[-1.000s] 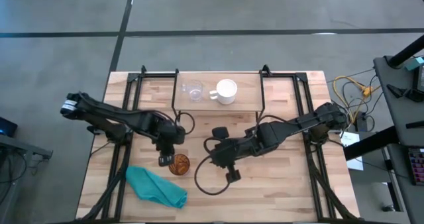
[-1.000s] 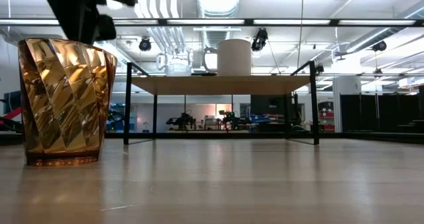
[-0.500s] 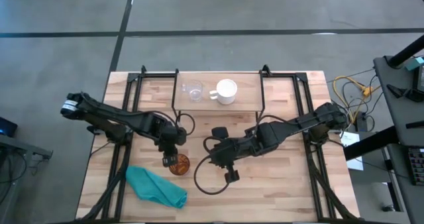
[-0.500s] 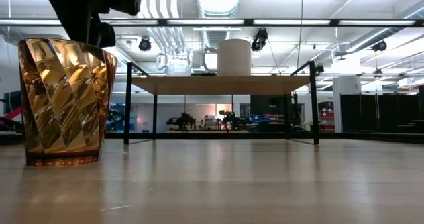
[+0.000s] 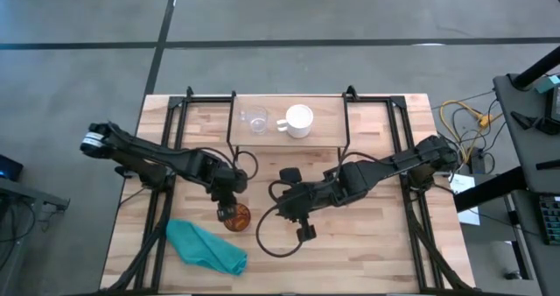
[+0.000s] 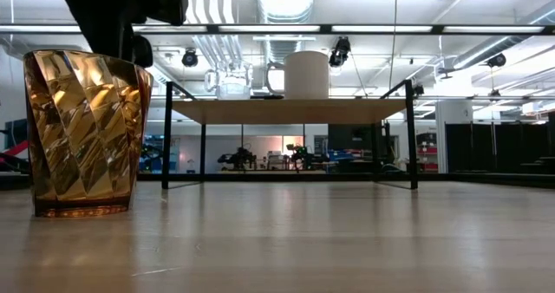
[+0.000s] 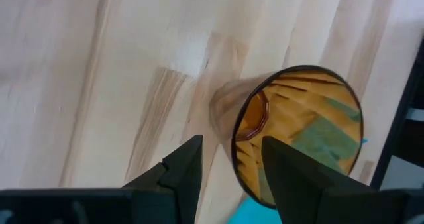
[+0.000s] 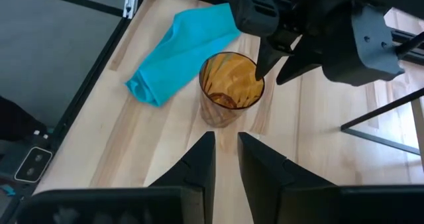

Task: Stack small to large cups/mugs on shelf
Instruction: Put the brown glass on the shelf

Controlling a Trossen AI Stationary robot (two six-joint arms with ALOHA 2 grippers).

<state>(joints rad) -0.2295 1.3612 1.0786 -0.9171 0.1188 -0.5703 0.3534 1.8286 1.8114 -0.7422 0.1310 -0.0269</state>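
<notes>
The amber-brown patterned cup [image 5: 236, 218] [image 6: 85, 133] stands upright on its base on the table's near left part. My left gripper [image 5: 226, 211] [image 7: 232, 144] is open and right above it. One finger is over the cup's mouth and one is outside the wall. My right gripper [image 5: 306, 230] [image 8: 226, 136] is narrowly open and hovers to the right of the cup [image 8: 230, 88]. The tiny clear glass cup [image 5: 255, 119] and the white mug [image 5: 299, 120] stand side by side on the shelf [image 5: 324, 130] [image 6: 286, 111]. My left gripper comes at the amber cup from above, pointing down. Its fingers [image 8: 260, 66] stand on either side of the rim [image 7: 240, 128] on the cup's left side. I cannot tell whether either finger touches the wall.
A teal cloth [image 5: 206, 246] lies crumpled on the table just near and left of the amber cup. A black cable [image 5: 267, 243] loops from my right arm. The shelf's thin black legs [image 6: 165, 137] stand toward the far edge.
My left gripper has moved a little down toward the amber cup. The cup has stayed where it was.
</notes>
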